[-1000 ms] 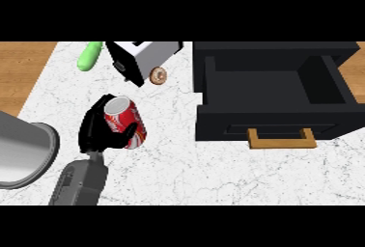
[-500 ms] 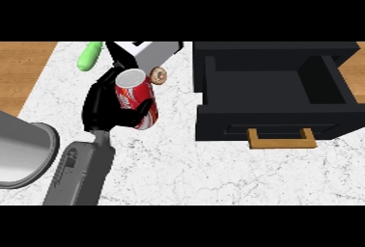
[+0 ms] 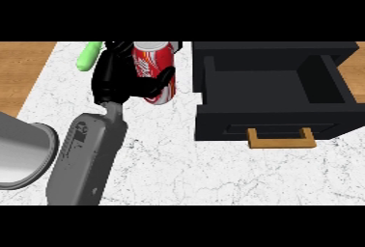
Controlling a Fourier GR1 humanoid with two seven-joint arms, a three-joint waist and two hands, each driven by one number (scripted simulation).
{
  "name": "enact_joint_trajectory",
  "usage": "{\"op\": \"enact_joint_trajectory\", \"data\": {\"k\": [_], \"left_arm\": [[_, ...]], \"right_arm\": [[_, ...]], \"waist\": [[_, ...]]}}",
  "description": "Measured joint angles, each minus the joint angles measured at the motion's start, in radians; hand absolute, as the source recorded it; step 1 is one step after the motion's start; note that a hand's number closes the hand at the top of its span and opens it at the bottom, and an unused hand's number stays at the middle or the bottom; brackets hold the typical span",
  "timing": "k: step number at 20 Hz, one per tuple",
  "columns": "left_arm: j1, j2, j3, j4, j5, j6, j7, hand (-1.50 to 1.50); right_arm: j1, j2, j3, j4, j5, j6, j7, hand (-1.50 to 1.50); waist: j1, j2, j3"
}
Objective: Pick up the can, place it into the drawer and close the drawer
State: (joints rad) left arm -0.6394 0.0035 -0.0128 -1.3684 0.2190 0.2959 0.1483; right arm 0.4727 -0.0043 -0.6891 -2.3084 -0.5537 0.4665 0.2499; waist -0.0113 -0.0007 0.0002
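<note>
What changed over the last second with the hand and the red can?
The hand, still curled round the red soda can, carried it up the view and rightward, towards the open black drawer, and now hides the small items behind it. The drawer and the green object stayed put.

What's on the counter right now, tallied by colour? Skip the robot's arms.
Red: 1, the can, held in the left hand
Green: 1, a green object at the far edge
Black: 1, the open drawer, with a tan handle
Grey: 1, a big round object at the left edge
Total: at least 4
</note>
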Motion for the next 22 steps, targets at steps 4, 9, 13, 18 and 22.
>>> {"op": "enact_joint_trajectory", "data": {"k": [4,9,13,18,22], "left_arm": [[-0.100,-0.001,-0.019,0.055,0.004,0.050,0.028,1.50],[-0.200,-0.003,-0.074,0.129,0.029,0.140,0.023,1.50],[-0.299,-0.003,-0.107,0.197,0.052,0.207,0.029,1.50],[-0.406,-0.003,-0.114,0.299,0.080,0.234,0.021,1.50],[-0.494,-0.003,-0.145,0.400,0.137,0.267,-0.011,1.50]], "right_arm": [[-0.002,0.003,0.008,0.018,0.012,0.007,-0.023,-1.50],[-0.006,-0.005,0.010,0.024,0.009,0.007,-0.022,-1.50],[-0.038,-0.021,0.009,0.016,-0.001,-0.019,0.019,-1.50],[-0.032,-0.019,-0.012,0.022,-0.020,0.004,0.013,-1.50],[-0.060,-0.013,0.003,0.024,0.004,-0.005,0.023,-1.50]], "waist": [[-0.003,0.000,0.000],[-0.006,0.001,0.000],[-0.007,0.002,0.000],[-0.013,0.002,0.000],[-0.017,0.004,0.000]]}}
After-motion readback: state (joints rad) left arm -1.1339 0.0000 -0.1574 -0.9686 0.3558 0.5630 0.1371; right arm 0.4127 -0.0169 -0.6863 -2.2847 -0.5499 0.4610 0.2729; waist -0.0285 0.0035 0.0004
